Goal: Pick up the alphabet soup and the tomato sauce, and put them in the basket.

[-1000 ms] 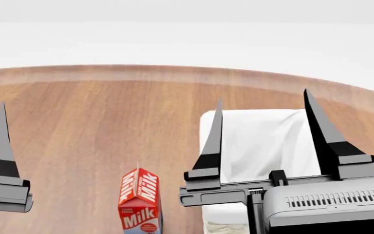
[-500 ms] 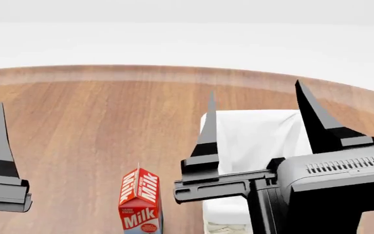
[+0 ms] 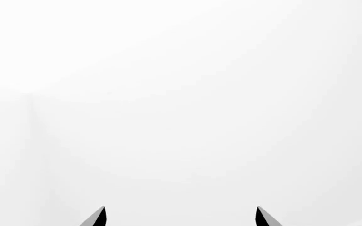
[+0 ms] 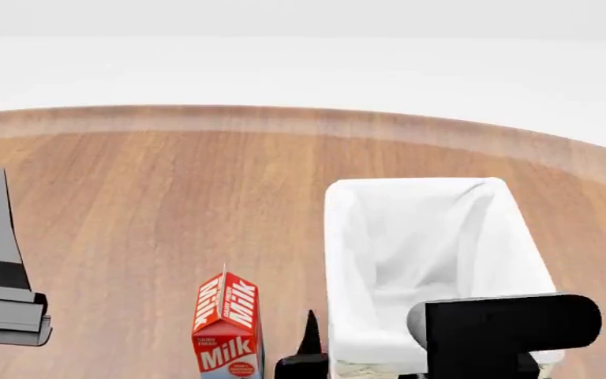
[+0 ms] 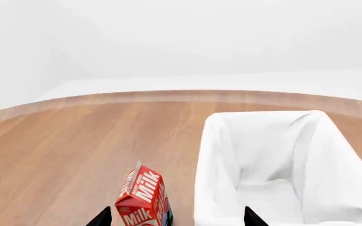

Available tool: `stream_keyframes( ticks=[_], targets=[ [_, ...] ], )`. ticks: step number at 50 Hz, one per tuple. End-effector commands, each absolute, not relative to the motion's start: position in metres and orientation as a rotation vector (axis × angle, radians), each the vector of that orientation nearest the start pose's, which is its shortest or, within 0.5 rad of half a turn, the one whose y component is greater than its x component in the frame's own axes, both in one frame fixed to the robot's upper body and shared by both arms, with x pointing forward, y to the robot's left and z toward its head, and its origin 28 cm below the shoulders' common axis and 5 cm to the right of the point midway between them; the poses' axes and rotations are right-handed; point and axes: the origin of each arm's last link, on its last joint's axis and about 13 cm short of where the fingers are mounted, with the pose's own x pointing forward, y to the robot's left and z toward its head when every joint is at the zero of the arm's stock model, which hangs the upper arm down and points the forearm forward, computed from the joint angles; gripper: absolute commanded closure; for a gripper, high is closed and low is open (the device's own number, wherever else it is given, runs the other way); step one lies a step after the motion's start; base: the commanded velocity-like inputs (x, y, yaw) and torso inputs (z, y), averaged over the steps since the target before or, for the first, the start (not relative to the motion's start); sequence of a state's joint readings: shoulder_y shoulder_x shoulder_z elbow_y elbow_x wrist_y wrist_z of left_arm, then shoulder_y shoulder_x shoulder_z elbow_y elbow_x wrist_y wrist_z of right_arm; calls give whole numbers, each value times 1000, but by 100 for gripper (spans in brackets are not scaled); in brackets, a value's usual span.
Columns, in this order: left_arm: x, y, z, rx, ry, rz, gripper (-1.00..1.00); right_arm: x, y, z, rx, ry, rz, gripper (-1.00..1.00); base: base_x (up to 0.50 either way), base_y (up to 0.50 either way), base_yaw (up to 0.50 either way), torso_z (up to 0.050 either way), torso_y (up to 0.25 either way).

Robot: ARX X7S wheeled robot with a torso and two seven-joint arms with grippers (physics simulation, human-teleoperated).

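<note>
Wooden table [image 4: 124,205] holds "Milk" carton [image 4: 226,324] beside basket [image 4: 337,260]; both grippers' jaws wide

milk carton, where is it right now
In the head view the milk carton stands upright on the wooden table near the bottom edge, just left of the basket.

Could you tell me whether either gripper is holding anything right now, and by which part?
Nothing is held: the left gripper and right gripper both show open fingertips with nothing between them.
</note>
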State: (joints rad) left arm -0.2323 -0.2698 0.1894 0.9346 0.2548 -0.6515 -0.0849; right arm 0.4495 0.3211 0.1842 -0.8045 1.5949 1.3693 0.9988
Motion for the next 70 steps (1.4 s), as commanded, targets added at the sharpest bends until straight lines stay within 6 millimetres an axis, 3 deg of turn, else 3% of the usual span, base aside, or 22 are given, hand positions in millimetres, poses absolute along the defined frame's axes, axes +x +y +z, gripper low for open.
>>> stream_keyframes(
  ticks=[1,14,15,21,29,37,70],
  targets=[
    [188,223,198,405,-541,87,-100,145,-97,180,85,499,248,-100,0,0,0,0,0],
    [188,221,197,405,-539,83,-100,130,-102,164,79,627,210,-100,0,0,0,0,0],
    [187,222,197,406,-539,87,-100,128,-103,154,71,642,201,-100,0,0,0,0,0],
    [186,222,197,406,-539,92,-100,118,-107,135,34,728,182,-100,0,0,0,0,0],
    [187,222,196,404,-540,91,-100,110,-110,133,-4,770,171,-100,0,0,0,0,0],
    [185,224,196,406,-540,97,-100,98,-114,117,-37,849,153,-100,0,0,0,0,0],
    [185,224,194,397,-541,98,-100,83,-124,93,-46,896,117,-100,0,0,0,0,0]
  ],
)
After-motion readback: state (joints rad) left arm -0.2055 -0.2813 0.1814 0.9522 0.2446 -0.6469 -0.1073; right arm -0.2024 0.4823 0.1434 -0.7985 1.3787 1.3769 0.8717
